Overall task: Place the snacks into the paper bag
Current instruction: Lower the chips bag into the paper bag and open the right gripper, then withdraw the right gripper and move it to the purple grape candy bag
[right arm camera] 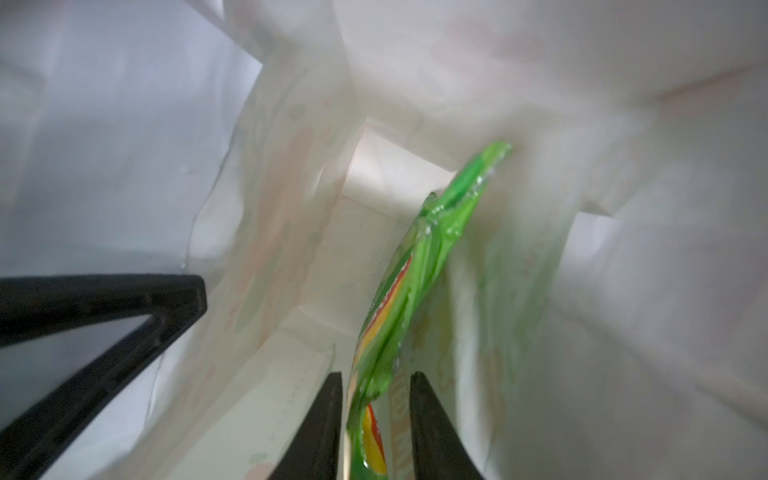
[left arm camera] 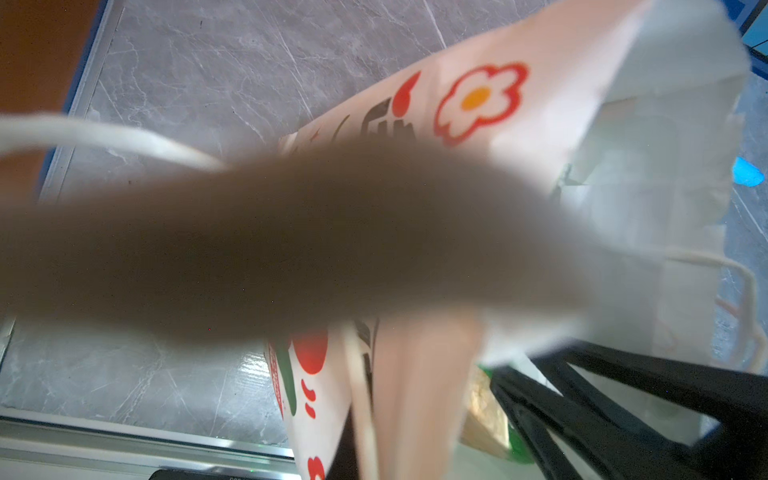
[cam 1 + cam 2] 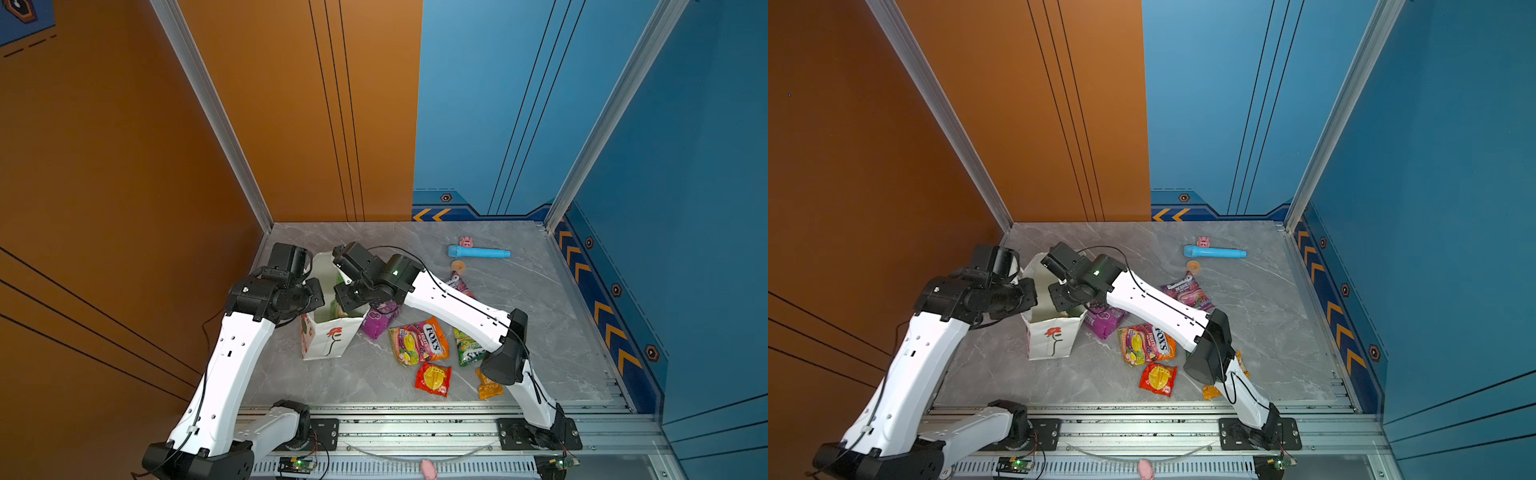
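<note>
The white paper bag (image 3: 328,340) (image 3: 1050,336) with red flower prints stands upright at the left. My left gripper (image 3: 313,291) is shut on its left rim; in the left wrist view the bag wall (image 2: 498,95) runs down into the jaws. My right gripper (image 1: 377,376) is inside the bag, its jaws parted, with the large green chips bag (image 1: 449,216) loose between them. On the table lie a purple packet (image 3: 380,318), an orange candy bag (image 3: 419,340), a red packet (image 3: 433,379), a green candy bag (image 3: 467,347), an orange-yellow wrapper (image 3: 489,388) and a berry packet (image 3: 1187,291).
A blue cylinder (image 3: 478,252), a small pink toy (image 3: 466,241) and a small orange round thing (image 3: 458,265) lie at the back right. The right arm's forearm (image 3: 457,307) stretches over the packets. A metal rail (image 3: 415,428) borders the front edge; walls enclose the other sides.
</note>
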Controlling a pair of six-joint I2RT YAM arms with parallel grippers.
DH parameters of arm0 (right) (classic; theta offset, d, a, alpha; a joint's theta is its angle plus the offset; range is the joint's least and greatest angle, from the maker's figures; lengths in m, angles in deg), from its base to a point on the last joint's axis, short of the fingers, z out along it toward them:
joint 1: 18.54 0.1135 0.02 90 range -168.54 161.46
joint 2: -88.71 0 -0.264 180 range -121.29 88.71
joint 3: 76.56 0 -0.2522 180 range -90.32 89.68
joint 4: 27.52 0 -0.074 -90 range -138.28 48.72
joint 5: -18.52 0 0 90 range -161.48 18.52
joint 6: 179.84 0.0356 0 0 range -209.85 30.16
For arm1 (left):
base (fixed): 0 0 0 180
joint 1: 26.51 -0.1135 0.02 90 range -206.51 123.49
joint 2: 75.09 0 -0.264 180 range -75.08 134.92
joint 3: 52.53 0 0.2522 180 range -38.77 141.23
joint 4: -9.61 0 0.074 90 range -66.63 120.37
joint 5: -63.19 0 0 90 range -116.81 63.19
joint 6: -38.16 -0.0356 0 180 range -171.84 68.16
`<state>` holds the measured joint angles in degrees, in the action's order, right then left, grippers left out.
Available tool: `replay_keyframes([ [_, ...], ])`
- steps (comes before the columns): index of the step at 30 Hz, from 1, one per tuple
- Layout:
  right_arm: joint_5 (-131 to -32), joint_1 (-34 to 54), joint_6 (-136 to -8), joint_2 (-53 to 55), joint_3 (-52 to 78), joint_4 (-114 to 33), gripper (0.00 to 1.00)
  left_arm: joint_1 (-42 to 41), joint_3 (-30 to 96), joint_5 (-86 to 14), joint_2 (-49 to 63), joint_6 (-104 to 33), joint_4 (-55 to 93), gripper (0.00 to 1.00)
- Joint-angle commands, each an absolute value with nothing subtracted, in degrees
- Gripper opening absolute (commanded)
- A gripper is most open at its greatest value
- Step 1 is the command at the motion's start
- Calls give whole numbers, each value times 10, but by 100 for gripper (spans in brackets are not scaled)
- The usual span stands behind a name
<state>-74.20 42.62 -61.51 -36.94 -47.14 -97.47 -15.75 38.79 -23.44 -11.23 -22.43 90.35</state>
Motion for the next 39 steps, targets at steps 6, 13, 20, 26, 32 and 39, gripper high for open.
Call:
replay_keyframes([
  [6,-721,422,-663,-258,-489,-981,48,-176,369,-216,-122,-240,897,0],
  [13,-660,408,-752,-149,-420,-950,67,-240,345,-241,-140,-267,883,0],
  [20,-621,339,-748,-52,-236,-848,100,-282,336,-264,-158,-285,876,0],
  [26,-721,230,-669,-48,-123,-785,100,-294,326,-271,-169,-293,869,0],
  [32,-772,168,-616,-85,-51,-748,100,-299,315,-277,-186,-299,858,0],
  [39,-827,159,-582,-163,-40,-735,99,-301,316,-290,-196,-308,854,0],
])
